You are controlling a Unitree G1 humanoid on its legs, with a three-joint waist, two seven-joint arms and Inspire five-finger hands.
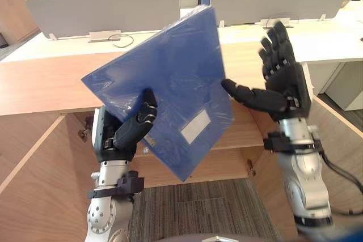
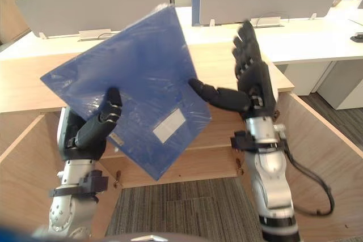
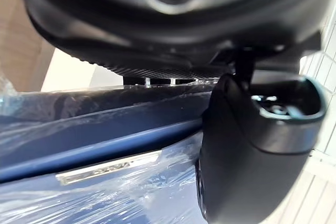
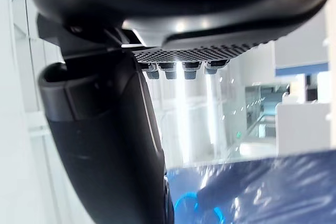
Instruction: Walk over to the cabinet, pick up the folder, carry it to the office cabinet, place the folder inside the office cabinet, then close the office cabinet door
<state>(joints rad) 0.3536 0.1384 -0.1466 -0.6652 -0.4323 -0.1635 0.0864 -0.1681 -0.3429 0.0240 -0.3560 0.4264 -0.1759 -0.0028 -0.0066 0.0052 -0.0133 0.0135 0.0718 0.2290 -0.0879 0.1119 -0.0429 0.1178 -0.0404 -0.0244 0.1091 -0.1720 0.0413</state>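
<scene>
A blue folder [image 1: 170, 77] wrapped in clear film, with a white label [image 1: 195, 126], is held up tilted on one corner in front of me. My left hand [image 1: 127, 134] grips its lower left part: the thumb presses on the front face and the fingers are behind it. The folder's blue face [image 3: 94, 145] runs under the thumb in the left wrist view. My right hand [image 1: 286, 83] stands upright just right of the folder, fingers straight and spread, its thumb reaching to the folder's right edge [image 4: 262, 182].
A light wooden cabinet top [image 1: 45, 83] runs across behind the folder, with wooden panels [image 1: 34, 185] [image 1: 340, 134] angling out on both sides below it. White desks with grey partitions [image 1: 102, 9] stand beyond. Grey carpet [image 1: 198, 208] lies below.
</scene>
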